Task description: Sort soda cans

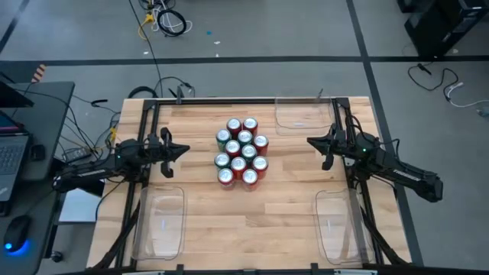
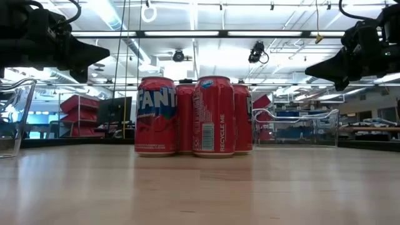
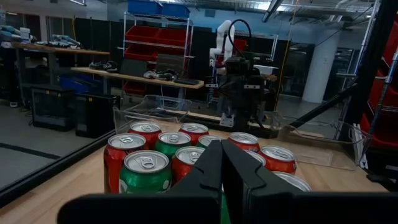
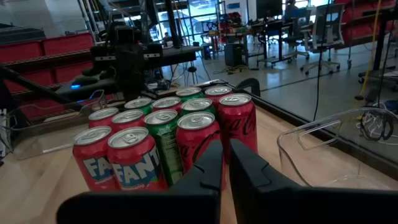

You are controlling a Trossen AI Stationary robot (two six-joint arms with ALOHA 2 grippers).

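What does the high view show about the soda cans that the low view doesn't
Only the high view shows the whole cluster of soda cans from above, red and green bodies mixed, plus three clear bins: one at the far right, two at the near corners. Only the low view shows the front cans' labels and the room behind; no green can is visible there. Both show the cans bunched mid-table, with the left gripper and right gripper shut and apart from them.

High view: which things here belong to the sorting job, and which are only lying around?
Job:
- soda cans, red and green, clustered mid-table
- three clear bins, empty

Lying around:
- cables on the floor
- laptop on the side desk
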